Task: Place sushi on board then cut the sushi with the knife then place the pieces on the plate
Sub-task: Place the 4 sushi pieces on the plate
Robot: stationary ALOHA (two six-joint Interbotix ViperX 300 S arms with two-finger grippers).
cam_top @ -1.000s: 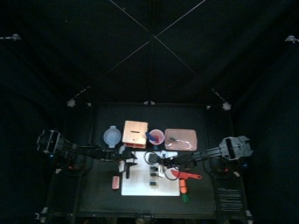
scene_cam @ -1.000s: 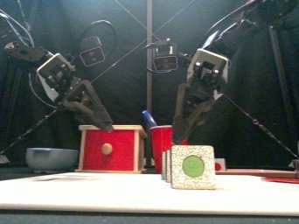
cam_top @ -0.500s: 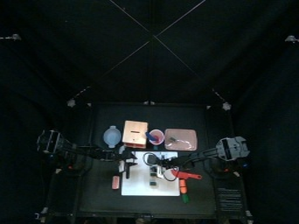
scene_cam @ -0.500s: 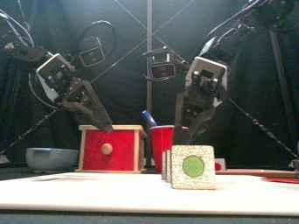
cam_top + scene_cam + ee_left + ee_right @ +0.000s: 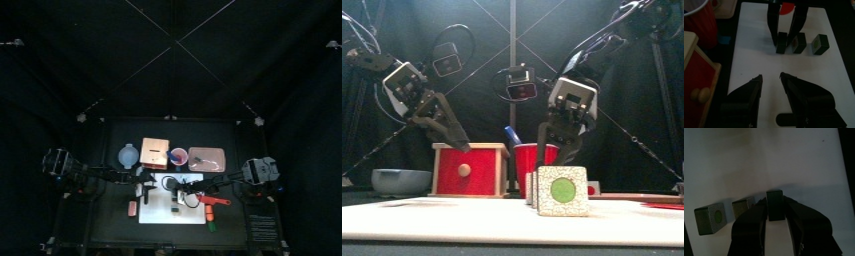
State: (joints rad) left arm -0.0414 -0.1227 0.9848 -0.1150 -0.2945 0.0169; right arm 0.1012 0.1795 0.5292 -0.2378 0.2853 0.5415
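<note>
Since the sushi already stands as three separate pieces on the white board (image 5: 784, 158), what matters now is the pick-up. The right tool (image 5: 775, 202) is down over the end piece (image 5: 774, 210), one jaw on each side, so that piece sits squarely in the gap. Its two neighbours (image 5: 744, 207) stand in a row off to one side, clear of the jaws. The jaws are apart by little more than the piece's thickness. I see no squeeze on it, and it looks to be resting on the board.

From there the pink plate (image 5: 206, 158) lies just behind the board and toward the right, so I'd judge the right arm the nearer one for the carry. The left tool (image 5: 769, 80) hovers over the board's left end, jaws spread and holding nothing. The red knife (image 5: 214, 200) lies by the board's right edge, out of the way of the lift.
</note>
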